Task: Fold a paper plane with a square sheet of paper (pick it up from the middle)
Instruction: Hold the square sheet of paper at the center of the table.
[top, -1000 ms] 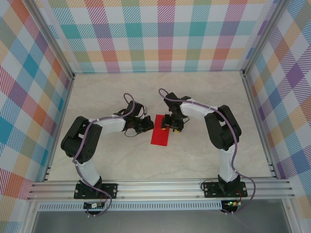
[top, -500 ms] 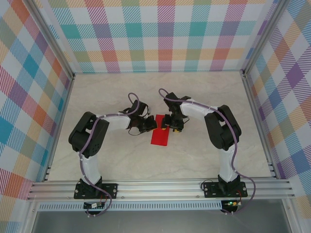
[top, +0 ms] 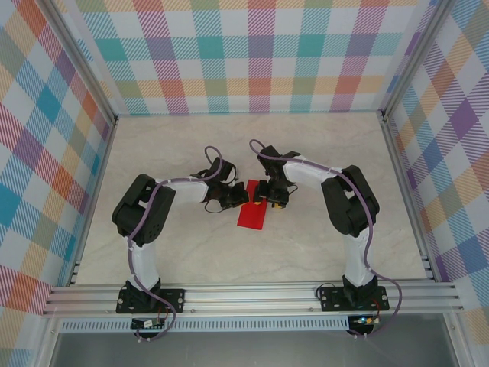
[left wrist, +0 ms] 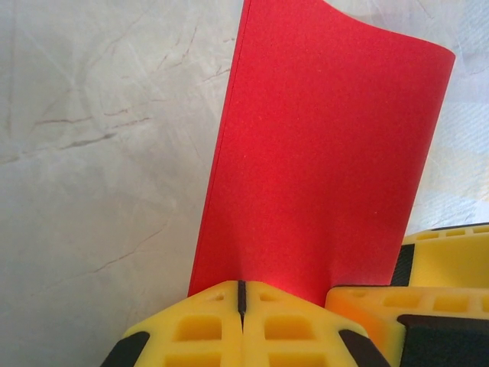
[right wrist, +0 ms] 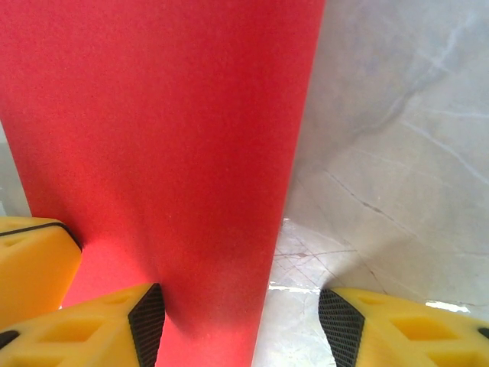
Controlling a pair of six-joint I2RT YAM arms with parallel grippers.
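The square sheet of paper (top: 253, 206) lies on the table as a narrow red rectangle between the two grippers. In the left wrist view its far corner curls up a little (left wrist: 328, 153). My left gripper (top: 235, 197) is at its left side, jaws shut. The yellow fingertips (left wrist: 221, 313) meet on the paper's near edge, and the paper puckers towards the slit. My right gripper (top: 269, 197) stands open astride the paper's right edge (right wrist: 176, 153), one pad (right wrist: 147, 321) against the paper and the other (right wrist: 340, 325) over bare table. No dart-shaped paper plane is in view.
The marble-patterned tabletop (top: 321, 153) is ringed by an aluminium frame and checked walls. One yellow finger of the right gripper (left wrist: 435, 283) sits close beside my left fingertips, so the two grippers nearly touch over the paper.
The left arm has swung its elbow inward and its gripper has edged right onto the paper. The right arm and the paper have stayed where they were.
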